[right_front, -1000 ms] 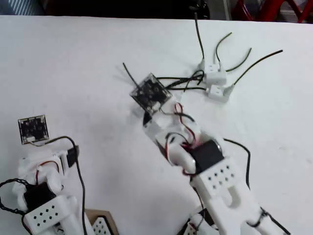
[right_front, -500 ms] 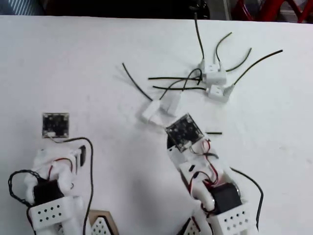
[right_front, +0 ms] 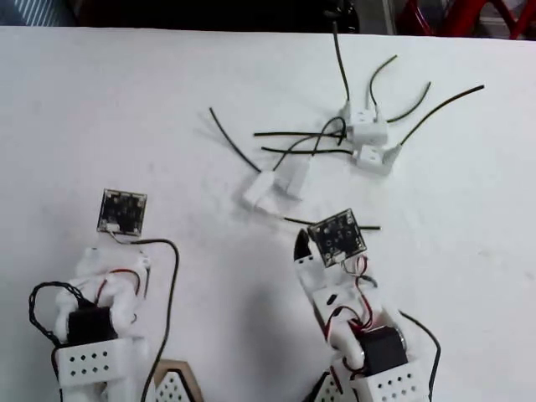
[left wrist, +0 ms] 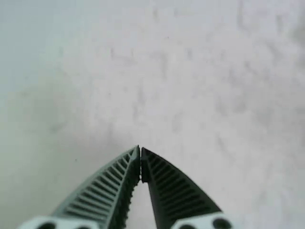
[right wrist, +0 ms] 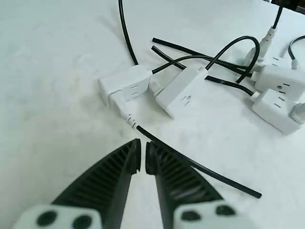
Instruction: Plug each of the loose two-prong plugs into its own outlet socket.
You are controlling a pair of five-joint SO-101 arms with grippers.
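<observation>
Left gripper (left wrist: 140, 151) pinched closed, empty, over table (left wrist: 190, 71) — right gripper (right wrist: 142, 145) likewise, near sockets (right wrist: 181, 90), visible slots empty.

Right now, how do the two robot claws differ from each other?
The left gripper hangs over bare table; the right gripper sits just short of a black cord, a white socket block beyond it. In the high view the left arm stands well away from the cords, the right arm close beside them. Both grippers are shut and hold nothing.
</observation>
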